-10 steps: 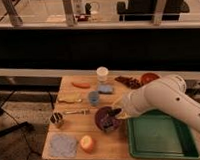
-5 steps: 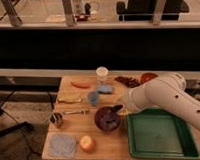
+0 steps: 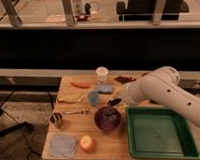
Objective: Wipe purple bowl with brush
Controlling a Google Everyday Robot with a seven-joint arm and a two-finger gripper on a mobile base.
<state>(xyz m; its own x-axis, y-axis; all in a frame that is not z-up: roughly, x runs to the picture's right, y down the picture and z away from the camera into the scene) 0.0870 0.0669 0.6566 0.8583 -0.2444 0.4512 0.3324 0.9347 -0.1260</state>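
Observation:
The purple bowl point(image 3: 106, 121) sits near the middle of the wooden table point(image 3: 75, 131), just left of the green tray. My gripper point(image 3: 113, 104) hangs over the bowl's far rim at the end of the white arm, which reaches in from the right. It is shut on the brush point(image 3: 111, 112), a short dark tool that points down into the bowl. I cannot tell whether the brush tip touches the bowl's inside.
A green tray point(image 3: 161, 132) fills the table's right front. Behind the bowl stand a small blue cup point(image 3: 93, 98), a blue sponge point(image 3: 105, 89) and a white cup point(image 3: 101, 73). A silvery utensil point(image 3: 77, 112), a blue cloth point(image 3: 63, 144) and an orange fruit point(image 3: 87, 143) lie to the left.
The gripper with the brush has shifted a little over the bowl, toward the far rim and to the left. The bowl and the other things stay in place.

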